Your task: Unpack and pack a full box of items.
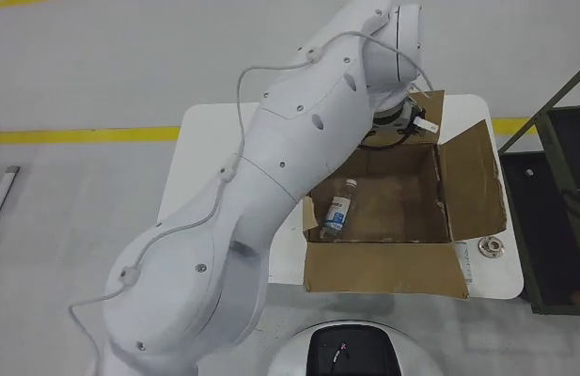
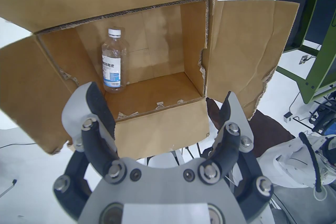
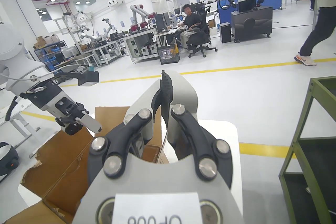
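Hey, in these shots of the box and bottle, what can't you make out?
Top view: an arm covers the box's left side and the table beside it.
Top view: the small round thing on the table is too small to identify.
Right wrist view: the shut right tool blocks the box's inside.
Left wrist view: the bottle's label print is too small to read.

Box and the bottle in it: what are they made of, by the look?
The box looks like corrugated cardboard, matte brown: fluting shows along its cut rim, and the corners are torn ragged. The bottle is probably thin clear plastic, glossy, with a white cap and a printed label; glass cannot be ruled out.
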Motion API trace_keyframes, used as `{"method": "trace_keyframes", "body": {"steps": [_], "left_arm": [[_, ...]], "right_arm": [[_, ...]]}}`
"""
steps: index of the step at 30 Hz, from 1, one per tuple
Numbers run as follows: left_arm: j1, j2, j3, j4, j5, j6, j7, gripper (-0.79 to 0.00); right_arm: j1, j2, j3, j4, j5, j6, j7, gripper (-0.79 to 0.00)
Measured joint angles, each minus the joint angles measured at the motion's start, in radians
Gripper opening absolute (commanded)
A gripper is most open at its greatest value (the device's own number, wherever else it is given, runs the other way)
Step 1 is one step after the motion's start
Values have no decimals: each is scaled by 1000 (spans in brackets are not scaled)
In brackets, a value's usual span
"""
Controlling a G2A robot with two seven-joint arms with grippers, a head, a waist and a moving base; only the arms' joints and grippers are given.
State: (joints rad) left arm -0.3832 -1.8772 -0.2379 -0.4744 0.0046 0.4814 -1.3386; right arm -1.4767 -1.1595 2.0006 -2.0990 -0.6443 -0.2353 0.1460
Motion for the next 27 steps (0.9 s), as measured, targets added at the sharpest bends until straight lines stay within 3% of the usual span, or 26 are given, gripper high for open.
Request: {"method": "trace_keyframes", "body": {"steps": [6,9,12,19,21,27], "left_arm": [[45,123,-11,-150,48,49,49,0],[78,196,-17,-278,45,104,104,0],[116,282,-16,-434,33,177,176,0],[185,520,-9,-858,-89,385,385,0],[188,544,-10,-916,-111,405,405,0],[187,537,-10,-894,-104,400,400,0]], "right_arm": [[-4,0,-6,-5,1,3,0,-785],[-7,0,-13,-9,-2,3,-1,-785],[-11,0,-20,-13,-5,3,-2,-785],[-23,0,-26,-23,-8,5,-3,-785],[-26,0,-26,-25,-8,5,-3,-785],[-35,-1,-30,-30,-12,6,0,-785]]}}
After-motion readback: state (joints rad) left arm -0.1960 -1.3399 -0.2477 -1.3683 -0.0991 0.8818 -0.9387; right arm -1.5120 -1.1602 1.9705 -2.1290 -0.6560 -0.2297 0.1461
